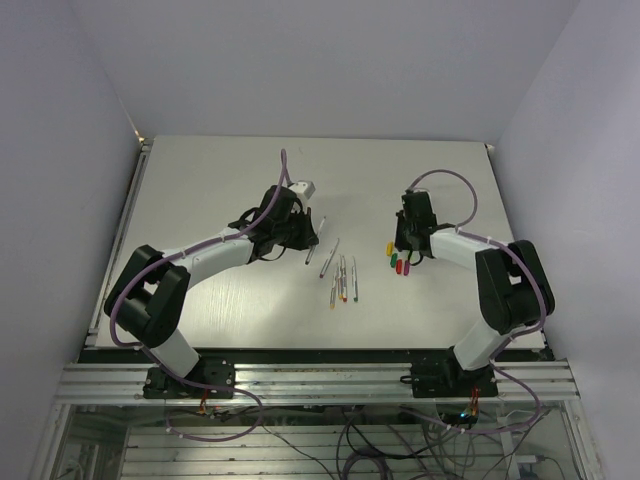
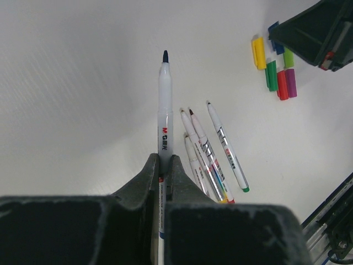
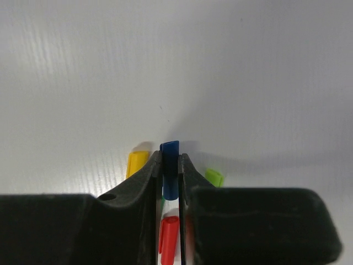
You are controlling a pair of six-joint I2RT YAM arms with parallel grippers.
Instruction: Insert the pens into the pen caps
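- Centre of your left wrist view: your left gripper clamps a dark-tipped pen.
- Low in your right wrist view, your right gripper pinches the blue cap.
- Five loose pens lie right of the held one.

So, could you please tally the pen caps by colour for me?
Yellow cap: 1
Blue cap: 1
Green: 2, a dark green cap and a light green cap
Red cap: 1
Magenta cap: 1
Total: 6
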